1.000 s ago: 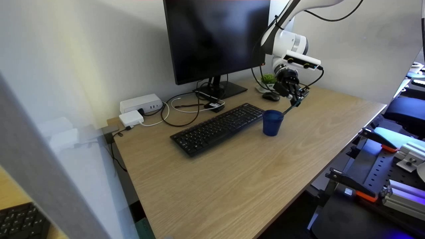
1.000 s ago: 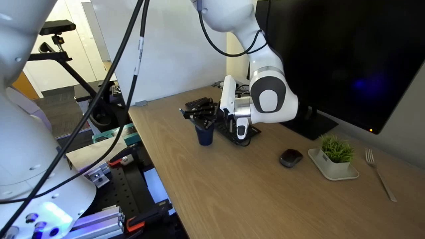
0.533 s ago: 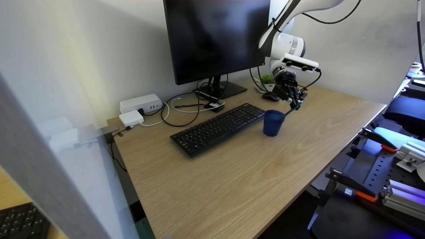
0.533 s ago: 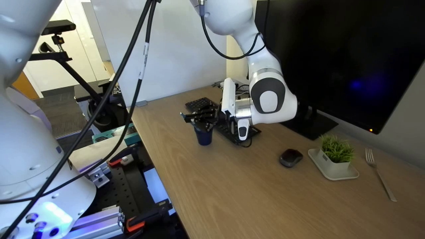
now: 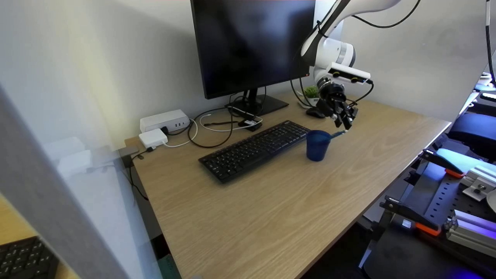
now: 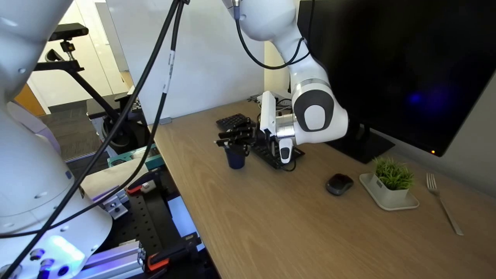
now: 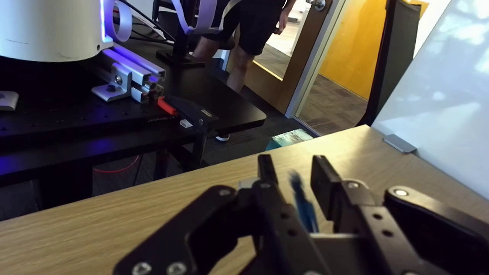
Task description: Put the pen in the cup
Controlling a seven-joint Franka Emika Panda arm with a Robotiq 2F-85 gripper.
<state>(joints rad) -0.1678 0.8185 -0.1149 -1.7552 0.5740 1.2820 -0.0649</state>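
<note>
The dark blue cup (image 5: 316, 148) stands on the desk in front of the keyboard's end. It also shows in an exterior view under the fingers (image 6: 235, 159). The thin blue pen (image 5: 338, 134) leans across the cup's rim, its outer end sticking out at a low tilt toward the gripper; its lower part is hidden by the cup. In the wrist view the pen (image 7: 304, 208), blurred, shows between the parted jaws, apart from both pads. My gripper (image 5: 343, 125) is open, just above the pen's outer end. It also shows in the wrist view (image 7: 293, 164).
A black keyboard (image 5: 255, 149) lies beside the cup. A monitor (image 5: 255, 46) stands behind with cables and white boxes (image 5: 164, 121). A mouse (image 6: 339, 184), a plant on a tray (image 6: 368, 179) and a fork (image 6: 443, 205) lie further along the desk.
The jaws have opened and let go of the pen. The pen's outer end has dropped to a flatter tilt. The cup has shifted slightly, and the arm has moved a little.
</note>
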